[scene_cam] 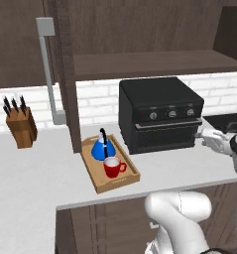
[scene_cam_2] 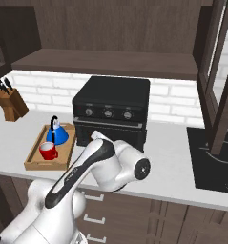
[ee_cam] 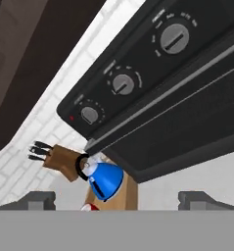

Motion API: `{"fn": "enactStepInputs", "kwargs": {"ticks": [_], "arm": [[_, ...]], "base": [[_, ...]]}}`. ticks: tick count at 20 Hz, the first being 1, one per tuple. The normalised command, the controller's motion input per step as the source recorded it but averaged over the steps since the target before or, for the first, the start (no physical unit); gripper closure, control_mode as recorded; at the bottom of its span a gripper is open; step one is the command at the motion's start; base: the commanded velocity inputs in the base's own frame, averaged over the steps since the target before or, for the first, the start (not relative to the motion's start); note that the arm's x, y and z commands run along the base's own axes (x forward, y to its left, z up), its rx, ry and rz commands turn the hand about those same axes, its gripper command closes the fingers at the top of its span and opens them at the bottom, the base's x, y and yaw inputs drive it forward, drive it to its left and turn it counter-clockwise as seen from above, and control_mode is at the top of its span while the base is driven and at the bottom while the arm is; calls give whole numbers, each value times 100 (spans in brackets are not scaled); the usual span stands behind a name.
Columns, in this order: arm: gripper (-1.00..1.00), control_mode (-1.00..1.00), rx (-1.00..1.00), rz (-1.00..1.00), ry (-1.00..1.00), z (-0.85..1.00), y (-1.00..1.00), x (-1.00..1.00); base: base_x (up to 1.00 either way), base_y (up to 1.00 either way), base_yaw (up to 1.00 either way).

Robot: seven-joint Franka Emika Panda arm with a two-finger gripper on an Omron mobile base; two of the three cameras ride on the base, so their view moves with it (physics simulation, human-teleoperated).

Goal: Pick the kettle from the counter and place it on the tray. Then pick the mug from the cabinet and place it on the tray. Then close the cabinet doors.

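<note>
My hand (ee_cam: 116, 198) is hanging open before the oven (scene_cam: 159, 113), the cabinet doors (scene_cam: 60, 74) standing open on either side.

Blue kettle (scene_cam: 102, 148) and red mug (scene_cam: 112, 167) stand upright, side by side in the wooden tray (scene_cam: 121, 182) on the counter (scene_cam: 30, 173); cabinet door (scene_cam: 65, 74) open.

The white arm rises from the base, its elbow bent low in the foreground of both base views, and the forearm reaches forward at about counter height. The gripper (ee_cam: 116, 198) is rolled well to one side, so the hand view sits tilted. Its two dark fingertips (ee_cam: 37, 200) stand wide apart at the bottom of the hand view, with nothing between them.
</note>
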Motion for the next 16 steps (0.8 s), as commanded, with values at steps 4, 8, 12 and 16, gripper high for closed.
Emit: {"fn": "enactStepInputs", "kwargs": {"ticks": [4,8,12,16], "arm": [[-100,-100,16,-8,0,11,-78,0],[-100,-100,16,-9,0,0,-74,0],[-100,-100,13,-8,0,0,-57,0],[100,-100,12,-1,-4,1,-40,0]], "base": [[0,0,0],[0,0,0],[0,0,0],[0,0,0]]}}
